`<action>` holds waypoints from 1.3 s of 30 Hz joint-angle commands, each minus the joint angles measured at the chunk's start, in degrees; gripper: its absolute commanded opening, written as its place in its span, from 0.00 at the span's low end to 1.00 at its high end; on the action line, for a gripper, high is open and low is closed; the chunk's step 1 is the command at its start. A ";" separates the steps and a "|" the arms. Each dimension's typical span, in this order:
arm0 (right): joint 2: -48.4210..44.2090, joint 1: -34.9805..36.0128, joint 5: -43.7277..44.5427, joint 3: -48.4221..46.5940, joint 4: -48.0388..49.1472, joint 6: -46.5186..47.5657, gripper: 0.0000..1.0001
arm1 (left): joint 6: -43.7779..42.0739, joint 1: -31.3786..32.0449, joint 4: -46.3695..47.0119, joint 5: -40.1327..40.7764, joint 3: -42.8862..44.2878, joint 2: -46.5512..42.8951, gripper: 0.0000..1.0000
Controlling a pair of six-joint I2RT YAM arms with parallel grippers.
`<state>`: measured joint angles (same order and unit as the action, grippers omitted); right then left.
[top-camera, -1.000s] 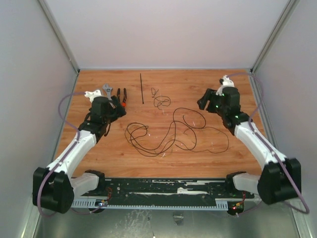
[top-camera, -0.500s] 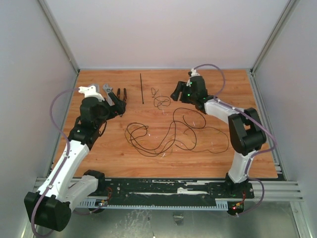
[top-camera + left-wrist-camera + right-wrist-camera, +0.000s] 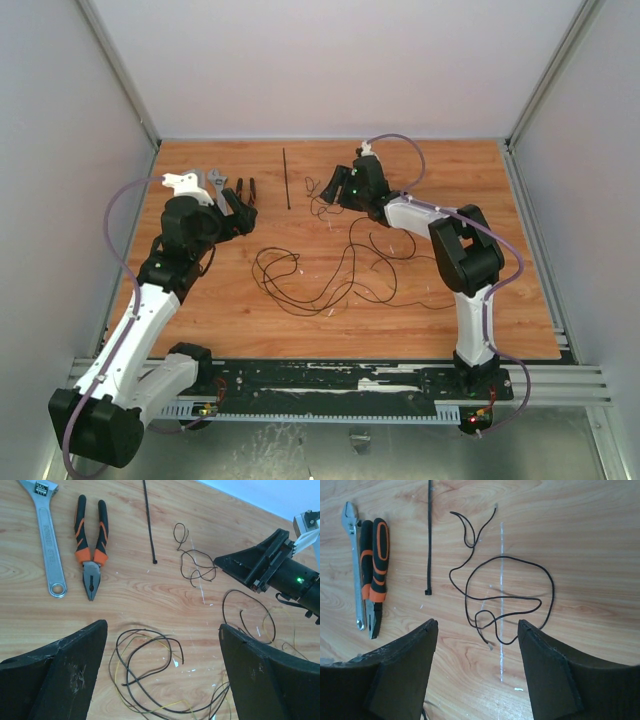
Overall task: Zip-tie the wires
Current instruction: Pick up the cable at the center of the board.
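The wires lie in two lots: a big loose tangle (image 3: 340, 265) of black and olive-yellow strands mid-table, part of it below my left gripper (image 3: 145, 672), and a small black curl (image 3: 322, 202) further back (image 3: 507, 597) (image 3: 194, 562). The zip tie (image 3: 286, 178) is a straight black strip lying flat left of the curl (image 3: 429, 540) (image 3: 149, 522). My right gripper (image 3: 335, 188) hovers open just over the near right of the small curl (image 3: 477, 622). My left gripper (image 3: 235, 212) is open and empty above the tangle's left end (image 3: 162, 625).
Orange-and-black pliers (image 3: 246, 192) and a silver adjustable wrench (image 3: 216, 180) lie side by side at the back left, just beyond my left gripper (image 3: 91, 550) (image 3: 47, 535). White walls close in the wooden table (image 3: 480, 300) on three sides.
My right arm has swung from the far right of the table leftward to the small wire curl. My left arm rose and shifted slightly, then held still.
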<state>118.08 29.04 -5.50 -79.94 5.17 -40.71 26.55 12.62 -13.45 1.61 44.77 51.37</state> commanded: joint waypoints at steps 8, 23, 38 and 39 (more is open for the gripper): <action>1.78 1.29 2.69 -1.84 0.24 -1.59 0.66 | -1.14 0.03 0.71 -0.87 1.11 0.30 0.98; 6.36 1.62 3.78 -6.68 -0.21 -0.44 0.63 | -1.78 0.03 0.73 -0.70 1.10 1.60 0.98; 9.62 1.59 5.21 -9.67 -1.52 -0.91 0.48 | -2.09 0.03 0.71 -0.79 1.67 2.19 0.99; 9.81 1.55 5.31 -9.58 -1.52 -0.98 0.48 | -2.10 0.01 0.71 -0.96 1.71 2.20 0.98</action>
<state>125.99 30.02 -1.63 -87.90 4.10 -41.56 25.50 12.62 -13.43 1.37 44.77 53.43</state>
